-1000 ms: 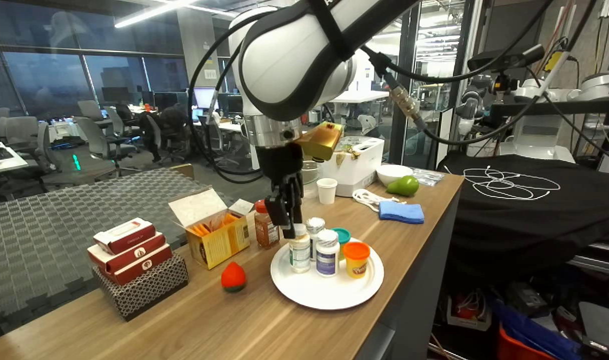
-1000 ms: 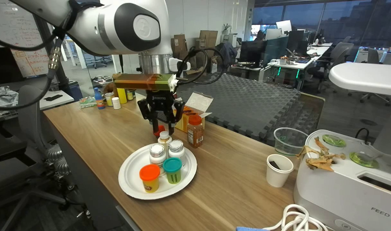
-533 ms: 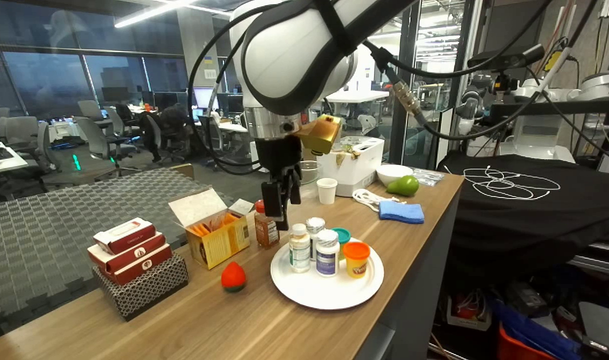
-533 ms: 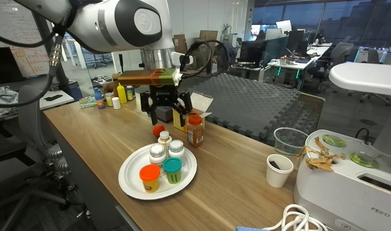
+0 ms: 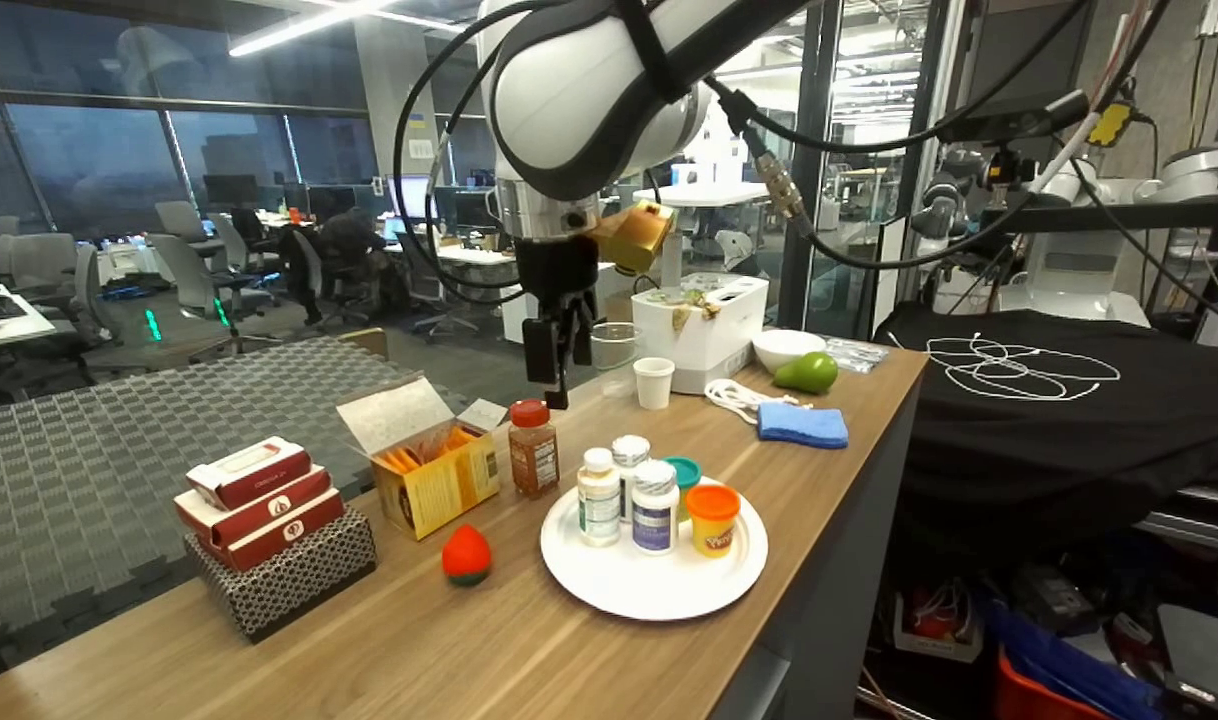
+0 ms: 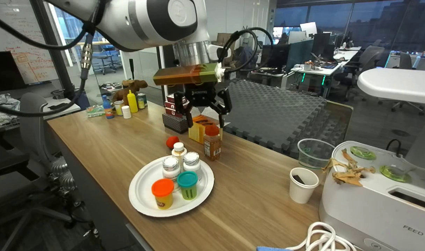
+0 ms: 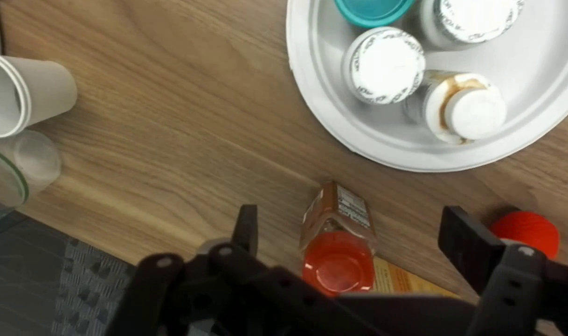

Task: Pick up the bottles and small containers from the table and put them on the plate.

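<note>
pincer [image 6: 205, 124] risen from the white bottle [image 5: 599, 508], gaping wide, empty, near the red-capped jar [image 6: 212, 145].

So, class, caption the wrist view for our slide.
Open gripper framing a red-capped bottle, with three white-capped bottles and a teal-lidded tub on a plate.

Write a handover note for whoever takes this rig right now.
Gripper: open, holding nothing, roughly over the red-capped jar.
Done: on the plate stand three white-capped bottles, the orange-lidded tub and the teal-lidded tub.
Left: the red-capped jar, upright on the table beside the plate; likely next.
Check: blue bottle, yellow bottle and white tub, at the table's far end in an exterior view; perhaps also wanted.
</note>
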